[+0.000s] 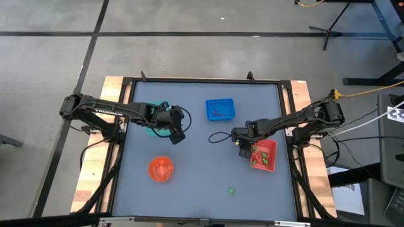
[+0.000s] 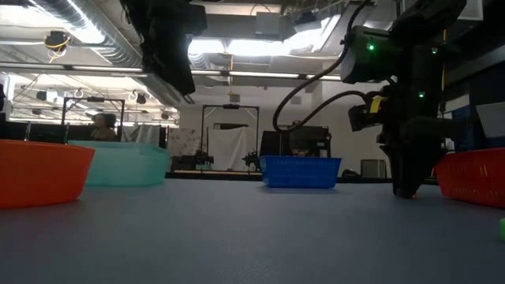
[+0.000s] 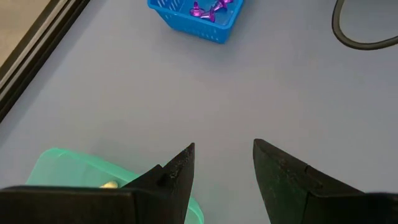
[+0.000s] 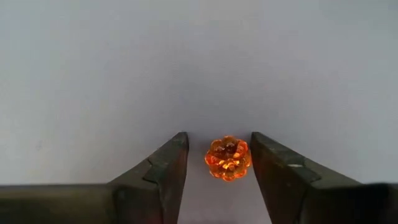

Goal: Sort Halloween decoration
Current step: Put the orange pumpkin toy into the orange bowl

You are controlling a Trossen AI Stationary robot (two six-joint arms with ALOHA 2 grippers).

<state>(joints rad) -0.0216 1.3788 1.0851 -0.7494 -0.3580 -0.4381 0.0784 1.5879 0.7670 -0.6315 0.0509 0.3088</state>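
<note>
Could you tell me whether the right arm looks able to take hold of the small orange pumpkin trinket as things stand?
Probably yes: the right gripper stands low with the orange pumpkin trinket between its parted fingers, nothing blocking.

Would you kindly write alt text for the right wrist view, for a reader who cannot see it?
A small orange pumpkin-shaped trinket sits on the plain grey table between the two dark fingers of the right hand, with a narrow gap showing on each side. Nothing else is in view.

Dark arms (image 1: 107, 112), seemingly black cables (image 1: 218, 137)
</note>
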